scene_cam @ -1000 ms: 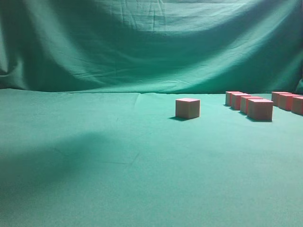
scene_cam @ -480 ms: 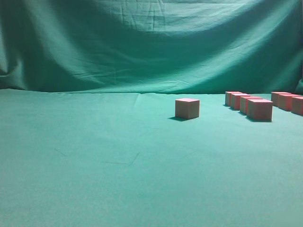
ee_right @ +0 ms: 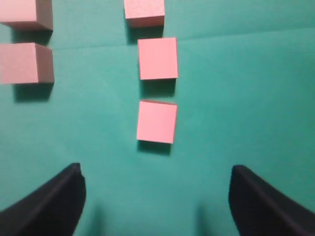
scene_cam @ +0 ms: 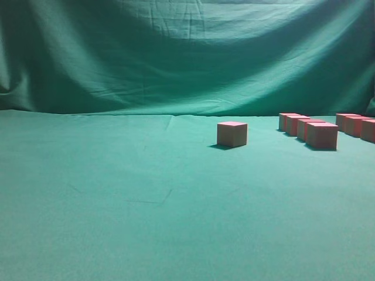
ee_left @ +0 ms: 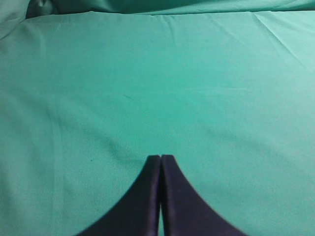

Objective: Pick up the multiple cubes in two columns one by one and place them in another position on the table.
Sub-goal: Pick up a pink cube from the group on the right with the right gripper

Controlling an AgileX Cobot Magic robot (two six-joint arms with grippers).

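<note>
In the exterior view one pinkish-red cube (scene_cam: 232, 133) stands alone on the green table (scene_cam: 146, 205), left of two columns of cubes (scene_cam: 321, 135) (scene_cam: 355, 125) at the right edge. No gripper shows there. In the right wrist view my right gripper (ee_right: 155, 173) hangs open above the cloth, nothing between its fingers. Just ahead of it lies the nearest cube (ee_right: 156, 121) of one column, with two more (ee_right: 157, 58) (ee_right: 143, 12) beyond. A second column (ee_right: 24, 63) sits to the left. My left gripper (ee_left: 160, 158) is shut over bare cloth.
The green cloth rises as a draped backdrop (scene_cam: 187, 58) behind the table. Creases run across the cloth (ee_left: 147, 98) under the left gripper. Only cubes stand on the table.
A broad dark shadow on the cloth at the front left of the exterior view has gone. No cube has moved.
</note>
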